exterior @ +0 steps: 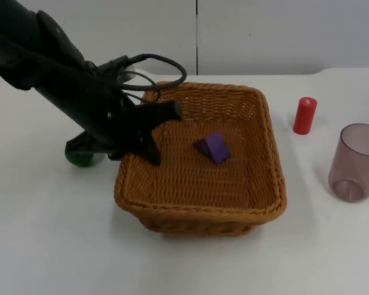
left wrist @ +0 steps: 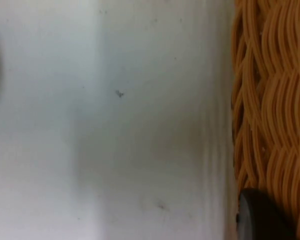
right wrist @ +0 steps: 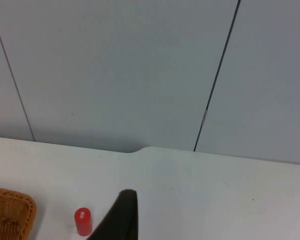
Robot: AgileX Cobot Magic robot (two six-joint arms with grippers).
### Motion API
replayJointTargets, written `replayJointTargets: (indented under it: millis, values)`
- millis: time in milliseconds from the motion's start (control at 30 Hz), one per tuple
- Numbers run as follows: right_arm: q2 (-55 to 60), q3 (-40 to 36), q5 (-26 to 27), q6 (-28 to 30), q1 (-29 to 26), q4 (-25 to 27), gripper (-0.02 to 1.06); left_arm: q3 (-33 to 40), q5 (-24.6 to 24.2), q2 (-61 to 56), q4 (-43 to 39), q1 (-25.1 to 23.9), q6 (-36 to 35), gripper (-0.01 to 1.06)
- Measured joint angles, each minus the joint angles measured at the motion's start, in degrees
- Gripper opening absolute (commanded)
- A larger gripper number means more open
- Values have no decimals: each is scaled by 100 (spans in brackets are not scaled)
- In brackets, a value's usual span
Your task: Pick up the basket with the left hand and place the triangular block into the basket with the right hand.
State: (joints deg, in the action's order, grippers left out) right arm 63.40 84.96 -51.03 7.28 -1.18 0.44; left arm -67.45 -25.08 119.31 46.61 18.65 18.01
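Note:
The brown wicker basket (exterior: 258, 203) stands on the white table in the top view. A purple triangular block (exterior: 214, 147) lies inside it, near the middle of its floor. My left gripper (exterior: 163, 134) is at the basket's left rim, nearly closed, with its two black fingers gripping the rim between them. In the left wrist view the basket's woven wall (left wrist: 270, 100) is beside bare table, with one fingertip (left wrist: 257, 217) against it. My right gripper (right wrist: 121, 217) waits off to the right, facing the grey partition wall, with the basket's corner (right wrist: 10, 212) far to its side.
A red cylinder (exterior: 304, 115) (right wrist: 83, 221) stands right of the basket. A translucent cup (exterior: 355, 161) stands near the table's right edge. Something green (exterior: 80, 157) lies under the left arm, left of the basket.

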Motion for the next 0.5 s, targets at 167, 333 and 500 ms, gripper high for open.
replayJointTargets:
  millis: [167, 333, 500]
  values:
    - [0, 0, 0, 14, 0, 0, 98, 0, 54, 92, 13, 0, 0, 1]
    - [0, 0, 0, 40, 0, -10, 98, 0, 58, 118, 24, 0, 0, 2]
    - [0, 0, 0, 43, 0, -44, 98, 0, 48, 118, 24, 0, 0, 25]
